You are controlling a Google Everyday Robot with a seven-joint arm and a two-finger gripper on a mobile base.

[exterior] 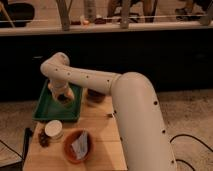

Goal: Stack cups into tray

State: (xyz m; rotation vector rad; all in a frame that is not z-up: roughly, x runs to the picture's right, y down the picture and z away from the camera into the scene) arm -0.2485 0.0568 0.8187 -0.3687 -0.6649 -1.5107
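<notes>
The dark-green tray (46,106) lies at the back left of the wooden table. My gripper (64,98) hangs at the end of the white arm, low over the tray's right half. A dark, brownish shape sits right at the gripper; I cannot tell whether it is a cup or whether it is held. A pale round cup (52,129) stands on the table just in front of the tray.
A terracotta bowl with white paper (77,146) sits at the front of the table. A dark bowl (95,96) stands right of the tray. A small dark object (44,140) lies by the pale cup. My arm's thick white link (140,125) covers the table's right side.
</notes>
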